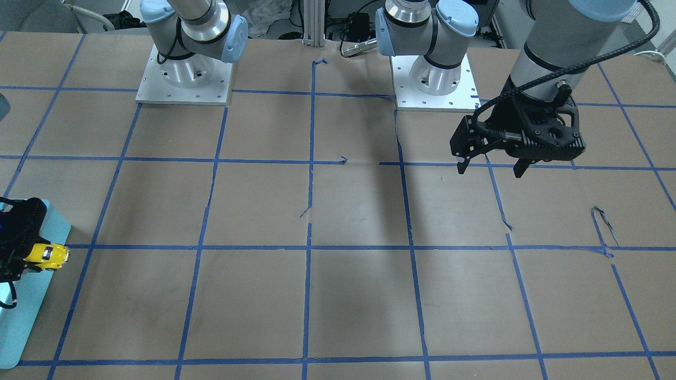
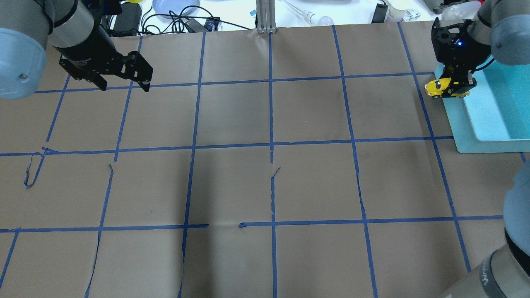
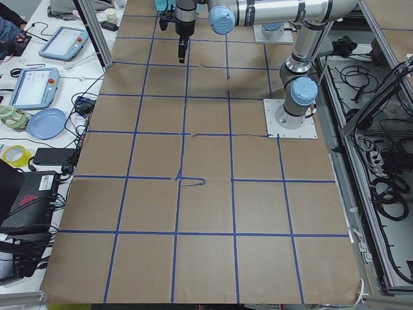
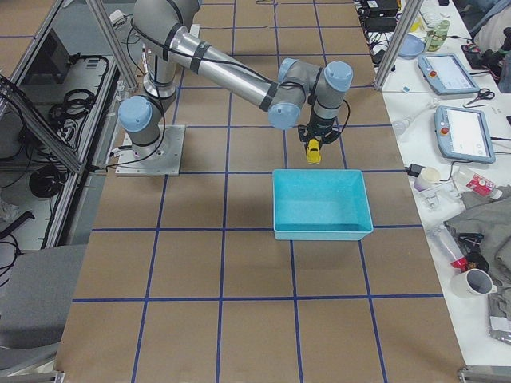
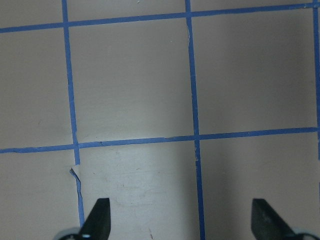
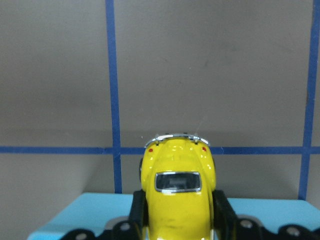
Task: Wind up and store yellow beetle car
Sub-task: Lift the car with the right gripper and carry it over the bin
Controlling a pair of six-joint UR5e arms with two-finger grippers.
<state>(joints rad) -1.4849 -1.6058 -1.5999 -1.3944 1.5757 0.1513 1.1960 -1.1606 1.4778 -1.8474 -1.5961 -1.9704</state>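
The yellow beetle car (image 2: 439, 87) hangs in the air, held by my right gripper (image 2: 454, 86), which is shut on its sides. It sits over the left rim of the light blue bin (image 2: 468, 124). From the right wrist the car (image 6: 177, 192) fills the lower middle, with the bin's rim (image 6: 85, 210) just below it. Across the table the car (image 1: 46, 256) shows at the far left and the car (image 4: 314, 151) hovers above the bin (image 4: 322, 199). My left gripper (image 2: 123, 85) hovers open and empty above the paper, its fingertips (image 5: 100, 215) wide apart.
Brown paper with a blue tape grid covers the table (image 2: 269, 165). Both arm bases (image 1: 182, 79) stand at the robot's side. Tablets, tape rolls, a plate (image 3: 46, 123) and cables lie on the side benches beyond the table's edges.
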